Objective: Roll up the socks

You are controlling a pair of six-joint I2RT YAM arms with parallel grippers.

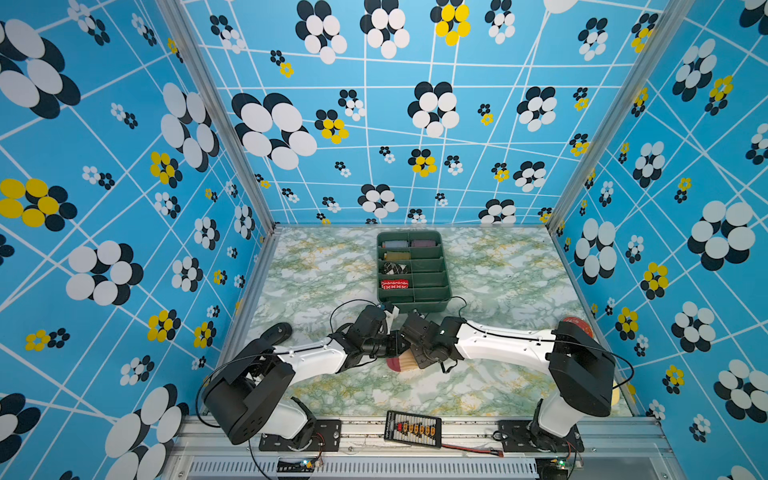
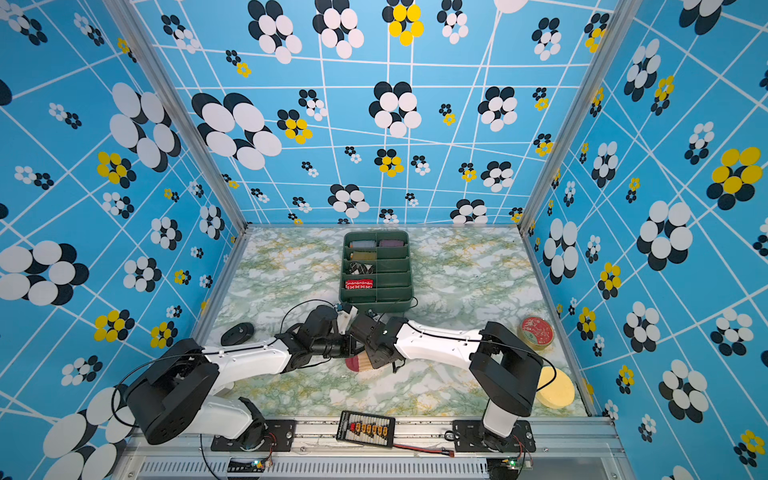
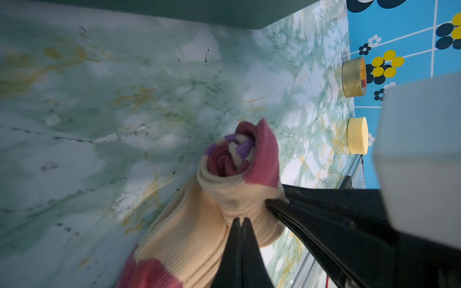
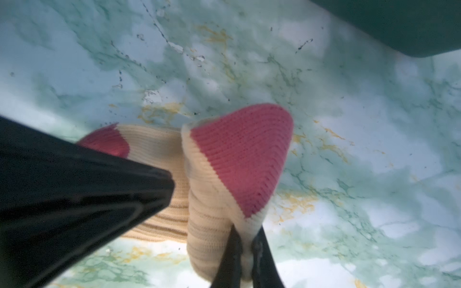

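The socks [image 1: 402, 362] [image 2: 358, 363] lie near the middle of the table, mostly hidden under both wrists in both top views. They are cream ribbed knit with dark red toe and heel. In the left wrist view one end is wound into a roll [image 3: 232, 172] that shows red cuff and purple stripes at its core. My left gripper [image 3: 240, 220] is shut on nothing, its tips just over the cream fabric just below the roll. My right gripper [image 4: 247, 234] is shut on a fold of the socks [image 4: 224, 179] beside a red patch. The two grippers sit close together, almost touching.
A green divided tray [image 1: 428, 306] stands just behind the grippers and holds several sock rolls, among them a red white-patterned one [image 1: 394, 284] and a black-and-white diamond one [image 1: 394, 268]. A red tin [image 2: 536, 331] and yellow disc [image 2: 555, 388] sit right. A black object [image 1: 276, 332] lies left.
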